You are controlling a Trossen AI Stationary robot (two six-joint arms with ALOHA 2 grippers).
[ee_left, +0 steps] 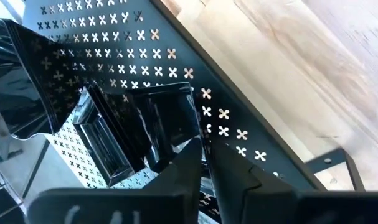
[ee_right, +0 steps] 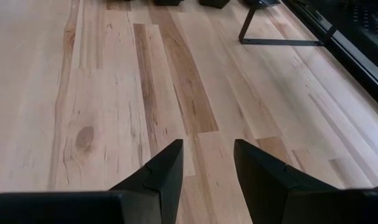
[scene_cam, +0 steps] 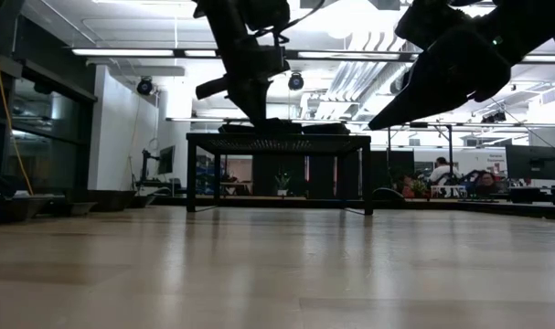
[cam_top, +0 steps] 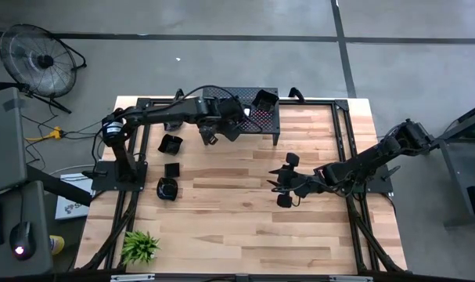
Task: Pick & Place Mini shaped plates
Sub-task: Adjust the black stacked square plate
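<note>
Cross-shaped holes in the stand point(ee_left: 238, 134) show only from the left wrist.

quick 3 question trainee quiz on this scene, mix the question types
1. True or false: the left gripper is over the black perforated metal stand.
2. Which stand open over bare wooden table: (a) left fingers, (b) right gripper fingers?
3. Fill in: in the high view, ___ small glossy black plates lie on the wood left of the stand.

Key: 1 true; 2 b; 3 four.
</note>
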